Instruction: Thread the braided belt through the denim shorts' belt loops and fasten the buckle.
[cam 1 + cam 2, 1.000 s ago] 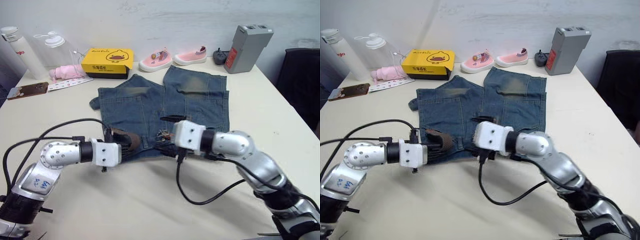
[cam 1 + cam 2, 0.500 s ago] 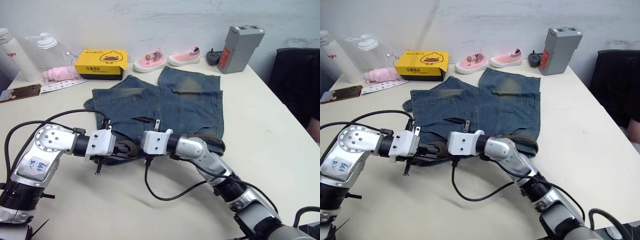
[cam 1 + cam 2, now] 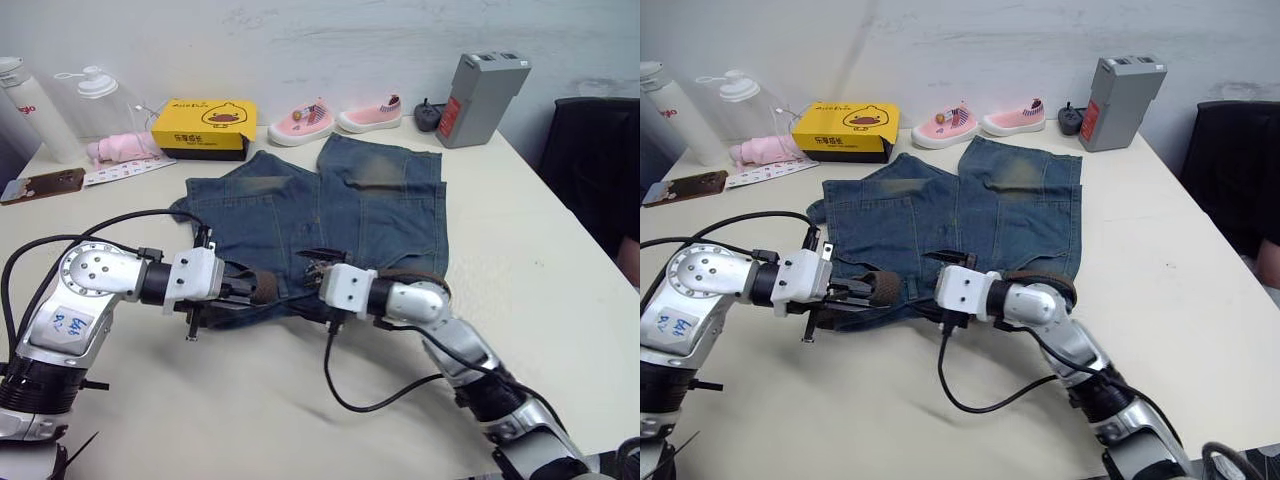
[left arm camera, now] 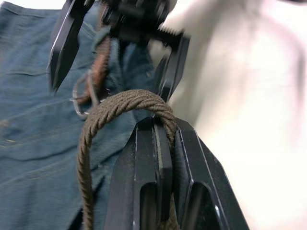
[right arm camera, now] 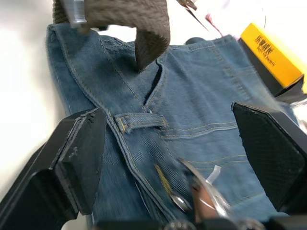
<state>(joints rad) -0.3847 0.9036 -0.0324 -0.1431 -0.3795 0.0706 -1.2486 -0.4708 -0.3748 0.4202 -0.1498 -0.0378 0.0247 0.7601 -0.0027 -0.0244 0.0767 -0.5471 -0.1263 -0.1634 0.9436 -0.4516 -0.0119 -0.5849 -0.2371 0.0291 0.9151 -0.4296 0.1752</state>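
Left wrist view: left claw [image 4: 162, 143] pinches braided belt [image 4: 115, 108]; right claw [image 5: 168, 158], spread wide, faces belt loop [image 5: 140, 121] just ahead.

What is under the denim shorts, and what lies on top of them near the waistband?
The denim shorts lie flat on the white table; whatever is beneath the cloth is hidden. On the waistband lies the braided belt, one bend clamped in the left gripper. The right gripper is open above a belt loop.
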